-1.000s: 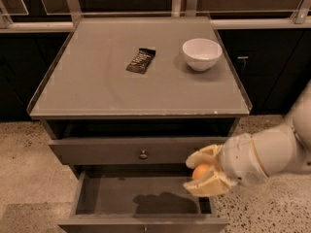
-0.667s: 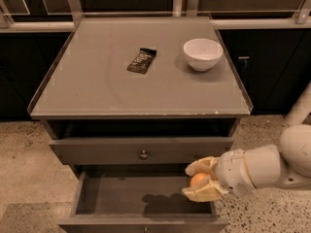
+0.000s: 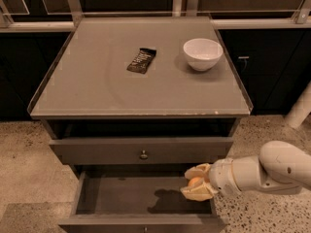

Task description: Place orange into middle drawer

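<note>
One worktop [image 3: 97, 91] tops a cabinet with two drawers: the upper drawer [image 3: 97, 150], with a knob, is closed, and the middle drawer [image 3: 121, 195] is pulled open. One arm [image 3: 272, 171] reaches in from the right. One white bowl [image 3: 202, 53] and one dark wrapper [image 3: 142, 60] lie on top. The tool [image 3: 191, 182] clasps the single orange [image 3: 195, 181] over the open drawer's right end. It is lower and slightly further left than a second ago.
</note>
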`<action>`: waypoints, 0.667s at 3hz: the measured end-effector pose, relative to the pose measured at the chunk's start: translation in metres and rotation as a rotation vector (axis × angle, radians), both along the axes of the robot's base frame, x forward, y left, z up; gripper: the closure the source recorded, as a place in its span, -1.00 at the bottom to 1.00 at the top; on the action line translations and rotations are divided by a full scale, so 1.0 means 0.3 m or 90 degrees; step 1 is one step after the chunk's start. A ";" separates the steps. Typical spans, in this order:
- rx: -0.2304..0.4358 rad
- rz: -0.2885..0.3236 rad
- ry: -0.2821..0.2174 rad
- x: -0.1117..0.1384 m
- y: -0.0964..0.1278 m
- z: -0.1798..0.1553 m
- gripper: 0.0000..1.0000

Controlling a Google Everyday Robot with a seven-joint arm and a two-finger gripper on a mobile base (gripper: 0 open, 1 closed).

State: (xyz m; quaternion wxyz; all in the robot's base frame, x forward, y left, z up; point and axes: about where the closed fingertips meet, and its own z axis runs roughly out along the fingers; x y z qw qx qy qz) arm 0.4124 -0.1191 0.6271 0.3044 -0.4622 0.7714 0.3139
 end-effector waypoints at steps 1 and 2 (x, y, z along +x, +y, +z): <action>0.001 -0.002 0.004 0.004 0.000 -0.017 1.00; 0.019 -0.058 0.020 -0.001 -0.060 -0.103 1.00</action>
